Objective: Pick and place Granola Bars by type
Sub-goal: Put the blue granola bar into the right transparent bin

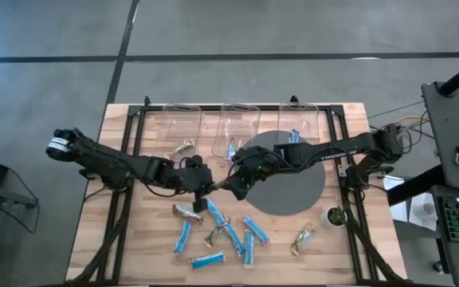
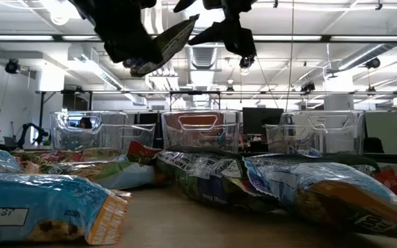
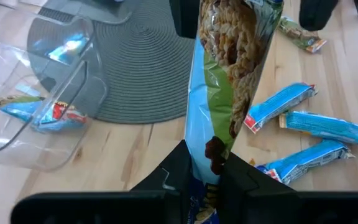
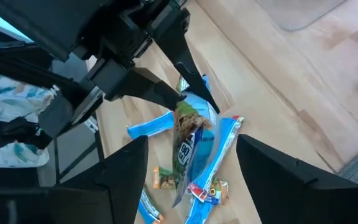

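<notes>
My left gripper (image 1: 205,185) is shut on a green-and-blue wrapped granola bar (image 3: 229,68) and holds it in the air over the table's middle. My right gripper (image 1: 234,187) is open just to its right. In the right wrist view the bar (image 4: 190,140) hangs between its two spread fingers without touching them. Several bright blue bars (image 1: 183,236) and tan bars (image 1: 303,237) lie flat on the wood near the front edge. Three clear bins (image 1: 241,126) stand at the far edge, each with a bar inside. My left gripper pinches one end of the green-and-blue bar (image 3: 211,148) between its two fingers. The bar runs on past the fingertips in line with the fingers, toward my right gripper. It is lifted clear of the table and tilted, as the low view (image 2: 165,40) shows.
A round grey mat (image 1: 293,187) lies right of centre under my right arm. A small green-and-white thing (image 1: 335,215) stands near the table's right side. The left bin holds a tan bar (image 1: 183,148), the middle a red-and-blue one (image 1: 231,147), the right a blue one (image 1: 293,137).
</notes>
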Controlling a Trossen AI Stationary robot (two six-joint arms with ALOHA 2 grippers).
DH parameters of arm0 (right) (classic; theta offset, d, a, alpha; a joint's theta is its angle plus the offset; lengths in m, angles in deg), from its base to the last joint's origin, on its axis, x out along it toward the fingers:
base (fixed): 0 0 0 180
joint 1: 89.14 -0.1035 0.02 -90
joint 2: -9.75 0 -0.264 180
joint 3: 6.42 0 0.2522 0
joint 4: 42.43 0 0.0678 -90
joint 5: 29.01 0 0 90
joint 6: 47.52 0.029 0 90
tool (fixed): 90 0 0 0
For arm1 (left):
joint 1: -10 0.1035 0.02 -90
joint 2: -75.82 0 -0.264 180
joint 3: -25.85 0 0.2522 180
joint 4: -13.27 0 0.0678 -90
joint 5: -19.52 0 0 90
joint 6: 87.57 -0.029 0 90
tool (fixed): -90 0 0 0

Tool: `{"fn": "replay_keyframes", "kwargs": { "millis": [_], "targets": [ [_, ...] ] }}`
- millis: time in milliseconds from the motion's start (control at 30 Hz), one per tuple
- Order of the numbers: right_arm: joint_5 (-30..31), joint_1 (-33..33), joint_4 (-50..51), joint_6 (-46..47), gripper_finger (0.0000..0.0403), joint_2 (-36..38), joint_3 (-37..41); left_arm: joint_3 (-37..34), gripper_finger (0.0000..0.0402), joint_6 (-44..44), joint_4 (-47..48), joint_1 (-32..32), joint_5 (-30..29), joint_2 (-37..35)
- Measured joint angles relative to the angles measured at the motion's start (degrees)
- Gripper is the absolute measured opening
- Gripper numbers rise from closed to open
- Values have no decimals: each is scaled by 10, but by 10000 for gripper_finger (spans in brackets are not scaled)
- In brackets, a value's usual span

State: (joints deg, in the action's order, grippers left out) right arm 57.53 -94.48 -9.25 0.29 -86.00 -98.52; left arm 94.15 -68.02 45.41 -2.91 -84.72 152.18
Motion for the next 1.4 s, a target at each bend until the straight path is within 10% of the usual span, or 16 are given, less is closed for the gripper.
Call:
{"fn": "replay_keyframes", "kwargs": {
  "millis": [633,1400],
  "targets": [
    [17,4,0,-13,199,0,0,2,31,-5,-46,9,0,7],
    [37,5,1,-12,65,0,6,2,84,-2,-64,12,-29,7]
  ]
}}
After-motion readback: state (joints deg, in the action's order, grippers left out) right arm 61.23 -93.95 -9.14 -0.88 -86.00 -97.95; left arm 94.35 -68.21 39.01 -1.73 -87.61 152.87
